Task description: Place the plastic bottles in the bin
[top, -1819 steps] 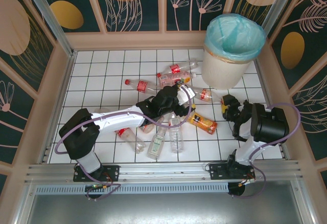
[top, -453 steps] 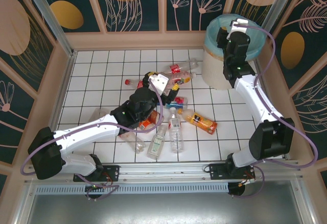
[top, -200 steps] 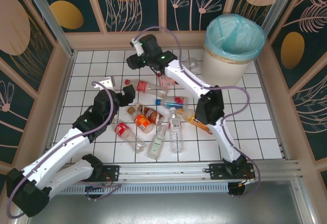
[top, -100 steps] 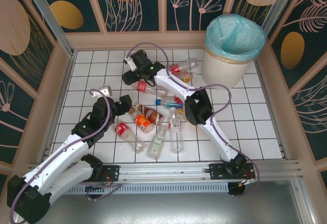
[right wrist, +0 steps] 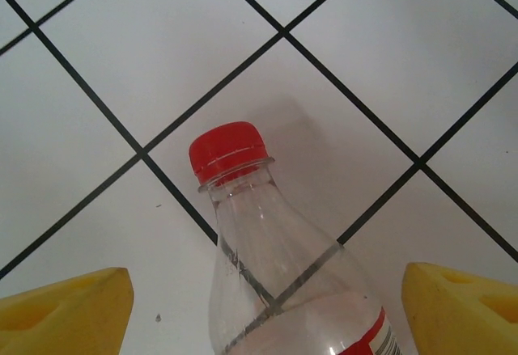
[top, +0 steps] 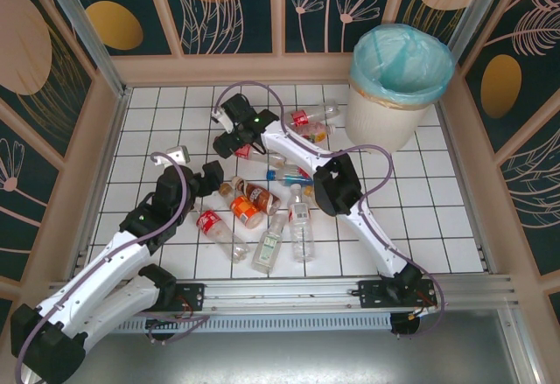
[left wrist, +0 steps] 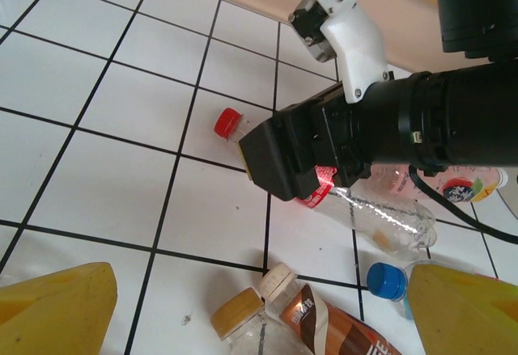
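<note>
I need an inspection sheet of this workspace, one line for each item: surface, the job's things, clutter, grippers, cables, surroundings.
Surface: white tiled table, bare parts look clean.
Job's things: small plastic bottles lie scattered mid-table; cream-white round bin with a teal liner stands upright at the far right.
Clutter: nothing seen.
Grippers: right gripper open, straddling a clear red-capped bottle; left gripper open, holding nothing, above a brown-labelled bottle.
Cables: purple cables loop off both arms, apparently unsnagged.
Surroundings: wooden-framed leaf-patterned wall panels; metal rail at the near edge.
</note>
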Available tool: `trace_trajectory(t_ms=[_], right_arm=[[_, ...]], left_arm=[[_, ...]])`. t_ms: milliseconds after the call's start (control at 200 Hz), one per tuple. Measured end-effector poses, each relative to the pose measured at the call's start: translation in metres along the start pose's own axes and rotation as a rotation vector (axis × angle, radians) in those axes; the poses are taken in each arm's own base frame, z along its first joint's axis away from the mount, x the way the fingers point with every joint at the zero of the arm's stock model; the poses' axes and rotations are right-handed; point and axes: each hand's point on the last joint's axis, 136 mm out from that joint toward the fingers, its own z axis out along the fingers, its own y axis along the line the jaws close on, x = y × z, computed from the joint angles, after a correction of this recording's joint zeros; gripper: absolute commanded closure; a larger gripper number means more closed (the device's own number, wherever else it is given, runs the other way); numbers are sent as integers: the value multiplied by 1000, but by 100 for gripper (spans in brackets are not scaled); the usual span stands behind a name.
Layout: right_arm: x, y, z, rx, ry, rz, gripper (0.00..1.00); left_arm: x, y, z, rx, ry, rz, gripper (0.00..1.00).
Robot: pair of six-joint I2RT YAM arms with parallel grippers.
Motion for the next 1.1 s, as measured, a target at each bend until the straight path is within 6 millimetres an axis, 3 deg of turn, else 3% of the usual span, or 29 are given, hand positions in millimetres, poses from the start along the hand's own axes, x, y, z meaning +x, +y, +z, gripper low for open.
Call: trace_trajectory(t_ms=[455, 626, 1101], right_arm=[[17, -4, 40, 96, 18, -88, 9], [2, -6, 44, 110, -38, -134, 22], [1, -1, 45, 109, -38, -213, 47]], left_arm=[[1, 0, 1, -3, 4, 21, 7], [1, 0, 2, -4, 6, 32, 7], [4, 1, 4, -12, 15, 48, 7]])
